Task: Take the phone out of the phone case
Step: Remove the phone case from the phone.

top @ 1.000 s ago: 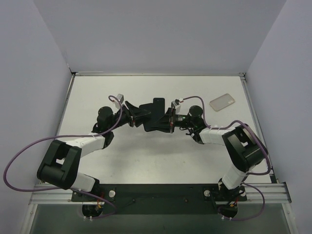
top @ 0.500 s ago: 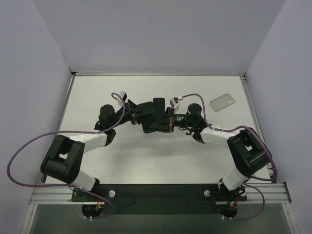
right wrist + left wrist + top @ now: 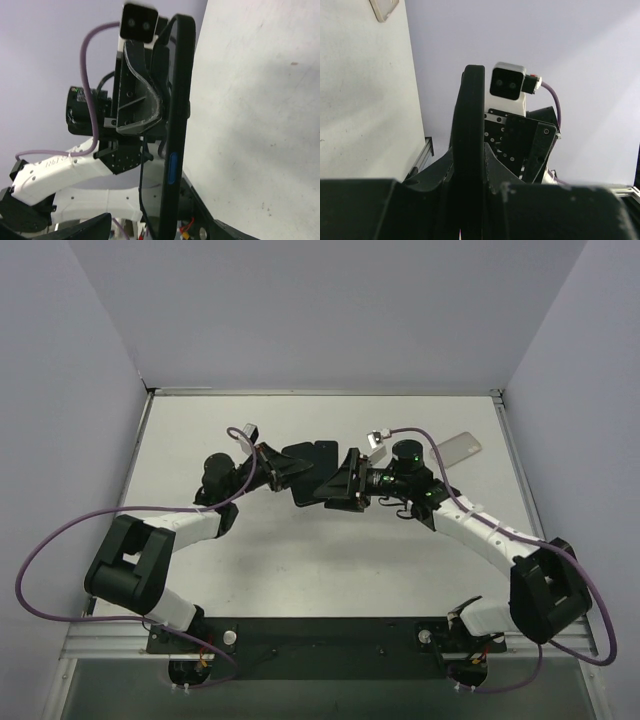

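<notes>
So the phone (image 3: 316,466) is up off the table (image 3: 300,570), well apart from the pale flat slab (image 3: 457,448) lying out there, over toward the right arm's side of it. It's sitting inside its black case (image 3: 176,90) as far as I can tell (edge-on in both wrist views, so the seam between phone and case isn't really visible).

The left gripper (image 3: 283,472) is clamped on the case, pinching it flat from the end farther from the slab. The right gripper (image 3: 345,480) is at the end nearer the slab. Its fingers look spread on either side of the edge, not squeezing anything.

My read is that this is the regrasp bit right before the actual peel, and nothing has popped loose yet. Next, the right gripper probably needs to bite a corner lip of the case and flex it away while the left one holds firm. Too much twist and the whole thing could slip out.
</notes>
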`<state>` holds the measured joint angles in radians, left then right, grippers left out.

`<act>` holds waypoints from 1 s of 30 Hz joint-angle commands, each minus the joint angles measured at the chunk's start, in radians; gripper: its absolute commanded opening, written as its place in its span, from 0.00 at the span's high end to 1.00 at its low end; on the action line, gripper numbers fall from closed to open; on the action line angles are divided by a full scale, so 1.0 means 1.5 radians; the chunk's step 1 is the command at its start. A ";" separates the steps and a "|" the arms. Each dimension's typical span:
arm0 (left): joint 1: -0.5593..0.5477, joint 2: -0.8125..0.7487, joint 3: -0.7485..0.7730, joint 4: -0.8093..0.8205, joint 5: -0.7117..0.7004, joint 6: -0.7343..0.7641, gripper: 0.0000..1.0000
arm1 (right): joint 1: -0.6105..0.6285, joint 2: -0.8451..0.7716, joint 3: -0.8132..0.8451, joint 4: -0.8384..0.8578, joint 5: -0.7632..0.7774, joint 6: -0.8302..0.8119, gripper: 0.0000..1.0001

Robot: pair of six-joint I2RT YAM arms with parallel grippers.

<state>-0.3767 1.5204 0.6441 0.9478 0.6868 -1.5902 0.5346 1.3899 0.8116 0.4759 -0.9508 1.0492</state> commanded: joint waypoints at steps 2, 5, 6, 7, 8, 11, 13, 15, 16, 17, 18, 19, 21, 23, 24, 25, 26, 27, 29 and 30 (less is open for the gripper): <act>0.012 -0.029 0.020 0.101 -0.059 -0.026 1.00 | -0.031 -0.084 -0.005 -0.045 0.093 0.004 0.29; 0.012 -0.031 0.021 0.105 -0.067 -0.030 1.00 | -0.028 -0.100 -0.020 -0.016 0.108 0.040 0.34; 0.012 -0.031 0.021 0.105 -0.068 -0.030 1.00 | -0.025 -0.100 -0.022 -0.010 0.108 0.049 0.37; 0.012 -0.033 0.022 0.106 -0.069 -0.030 1.00 | -0.023 -0.099 -0.022 -0.007 0.107 0.051 0.39; 0.012 -0.033 0.022 0.107 -0.070 -0.031 1.00 | -0.019 -0.094 -0.021 -0.005 0.109 0.051 0.41; 0.012 -0.034 0.022 0.112 -0.071 -0.035 1.00 | -0.016 -0.086 -0.025 0.013 0.114 0.059 0.49; 0.012 -0.036 0.021 0.115 -0.073 -0.038 1.00 | -0.016 -0.083 -0.028 0.027 0.119 0.066 0.53; 0.012 -0.040 0.020 0.113 -0.074 -0.038 1.00 | -0.015 -0.076 -0.029 0.041 0.122 0.072 0.58; 0.012 -0.045 0.021 0.111 -0.075 -0.038 1.00 | -0.016 -0.073 -0.026 0.047 0.122 0.078 0.60; 0.012 -0.046 0.019 0.110 -0.076 -0.037 1.00 | -0.016 -0.067 -0.024 0.053 0.124 0.080 0.64; 0.012 -0.048 0.016 0.109 -0.076 -0.036 1.00 | -0.016 -0.064 -0.024 0.060 0.122 0.085 0.67; 0.012 -0.052 0.016 0.108 -0.077 -0.036 1.00 | -0.016 -0.060 -0.025 0.075 0.121 0.089 0.69; 0.012 -0.055 0.013 0.107 -0.078 -0.035 1.00 | -0.015 -0.051 -0.026 0.092 0.117 0.105 0.73; 0.012 -0.060 0.012 0.107 -0.080 -0.035 1.00 | -0.014 -0.043 -0.028 0.111 0.115 0.111 0.72; 0.012 -0.061 0.011 0.104 -0.080 -0.034 1.00 | -0.014 -0.041 -0.028 0.112 0.116 0.111 0.70; 0.012 -0.066 0.009 0.104 -0.082 -0.033 1.00 | -0.014 -0.039 -0.028 0.119 0.118 0.113 0.70; 0.012 -0.066 0.007 0.104 -0.082 -0.033 1.00 | -0.015 -0.036 -0.028 0.123 0.118 0.116 0.70; 0.012 -0.068 0.008 0.103 -0.082 -0.033 1.00 | -0.014 -0.034 -0.027 0.128 0.119 0.121 0.70; 0.012 -0.073 0.002 0.102 -0.084 -0.033 1.00 | -0.014 -0.028 -0.023 0.140 0.121 0.126 0.76; 0.012 -0.073 0.002 0.103 -0.085 -0.034 1.00 | -0.014 -0.026 -0.024 0.150 0.118 0.142 0.79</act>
<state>-0.3599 1.4715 0.6384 0.9974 0.5701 -1.6238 0.5068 1.3346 0.7719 0.5999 -0.7757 1.2194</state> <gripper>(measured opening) 0.237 0.261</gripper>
